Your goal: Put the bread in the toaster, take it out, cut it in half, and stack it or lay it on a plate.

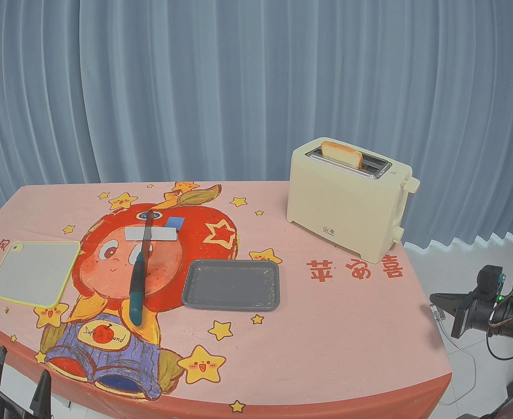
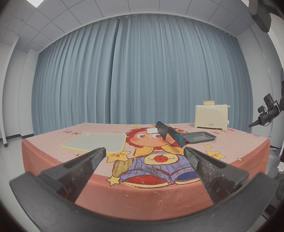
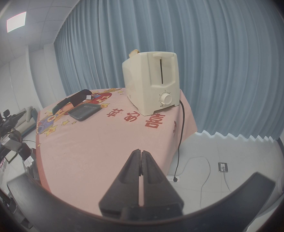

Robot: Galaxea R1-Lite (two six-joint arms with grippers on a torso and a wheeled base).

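Left hand [image 2: 144, 152] spread wide and empty before the near edge of the tabletop [image 1: 338, 333], right hand [image 3: 141, 160] pressed closed, empty, off its right side, bread [image 1: 341, 153] standing in the toaster [image 1: 343, 210], knife [image 1: 139, 274] between grey plate [image 1: 231, 284] and cutting board [image 1: 34, 272]

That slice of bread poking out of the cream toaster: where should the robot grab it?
Probably the exposed top edge of the golden toasted bread slice, coming straight down from above and pinching its two flat faces. It stands upright in the slot of the cream plastic toaster, so only that edge is free.
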